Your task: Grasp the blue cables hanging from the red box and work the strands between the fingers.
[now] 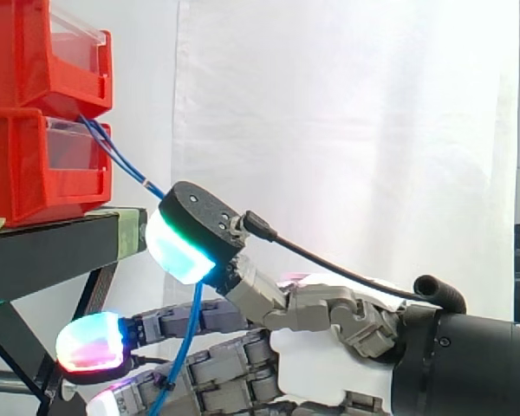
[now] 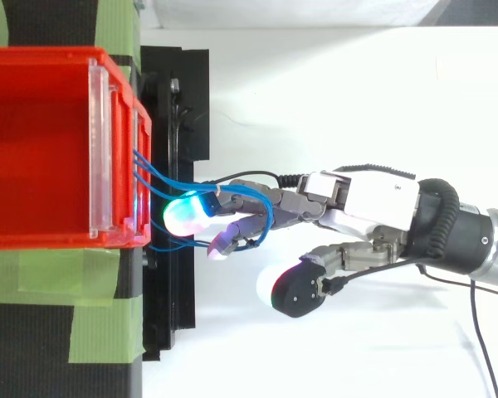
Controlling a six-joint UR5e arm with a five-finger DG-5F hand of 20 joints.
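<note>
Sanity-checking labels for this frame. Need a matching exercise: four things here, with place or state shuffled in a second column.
1 blue cables
2 red bins
3 green tape
4 hand

A stacked on the black stand
B strips across the stand's top
C run from the bin front between the fingers
D comes in from the right

Pairs: 1-C, 2-A, 3-B, 4-D
</note>
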